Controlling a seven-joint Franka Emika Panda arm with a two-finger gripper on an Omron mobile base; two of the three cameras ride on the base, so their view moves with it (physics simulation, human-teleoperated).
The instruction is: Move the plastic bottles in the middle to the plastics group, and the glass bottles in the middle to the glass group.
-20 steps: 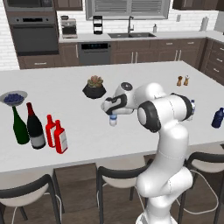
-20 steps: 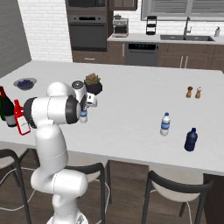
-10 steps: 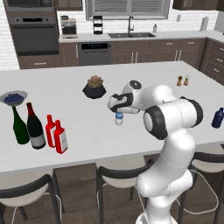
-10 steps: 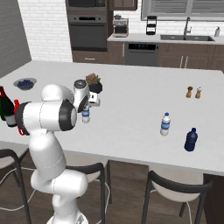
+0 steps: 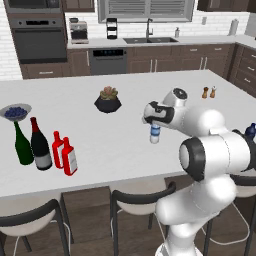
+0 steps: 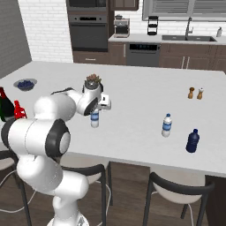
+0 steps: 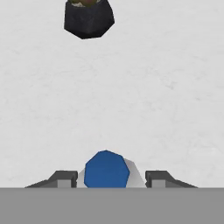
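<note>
Tool: the tool (image 5: 154, 122) hung at the centre of the left base view, its two fingers (image 7: 62, 178) clamped on the small water bottle (image 5: 155, 133) from either side, as the hand view showed at its lower edge.
Held bottle: upright, blue label, grasped near its top; in the right base view it sat left of centre (image 6: 95, 118). Whether its base touched the worktop (image 5: 120, 75) could not be told.
Plastics group: a second water bottle (image 6: 166, 125) and a squat dark blue bottle (image 6: 192, 141) stood near each other at the right of the right base view, well apart from the held one.
Glass group: a green wine bottle (image 5: 21, 145) and a dark wine bottle (image 5: 40, 146) stood side by side at the left of the left base view.
Red bottles: two red flat-sided bottles (image 5: 65, 156) stood just right of the wine bottles, touching or nearly so.
Bowl: a pale bowl (image 5: 15, 112) at far left held dark blue berries.
Pot: a dark faceted planter (image 5: 108, 102) held a small succulent, upper centre-left of the left base view.
Shakers: a pair of shakers (image 5: 209, 92) stood together at upper right.
</note>
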